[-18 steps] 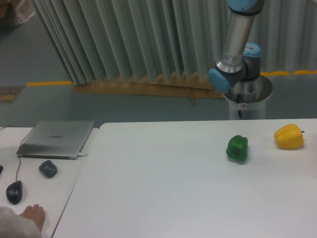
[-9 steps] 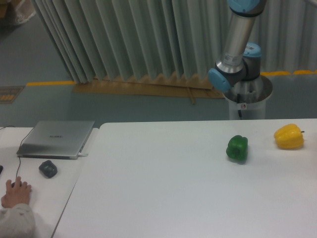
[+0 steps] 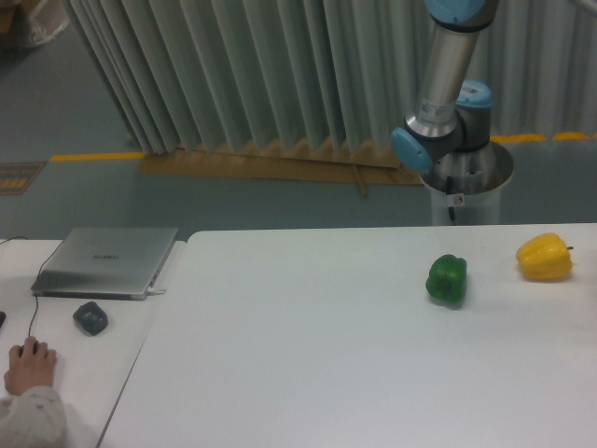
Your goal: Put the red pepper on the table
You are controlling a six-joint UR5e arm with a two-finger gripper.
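No red pepper to see yet

The red pepper is not in view, and the gripper is out of the picture, so its jaws can't be told. Only the green pepper [image 3: 447, 278] and yellow pepper [image 3: 545, 258] sit on the table [image 3: 308, 355]. Next, I think, the arm [image 3: 446, 84] must bring the red one down.

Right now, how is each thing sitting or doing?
Glossy green bell pepper: resting on the big white table.
Yellow bell pepper: resting near the right edge.
Grey laptop: lid closed.
Person's hand: on the mouse.
Red pepper, tool: not in view.
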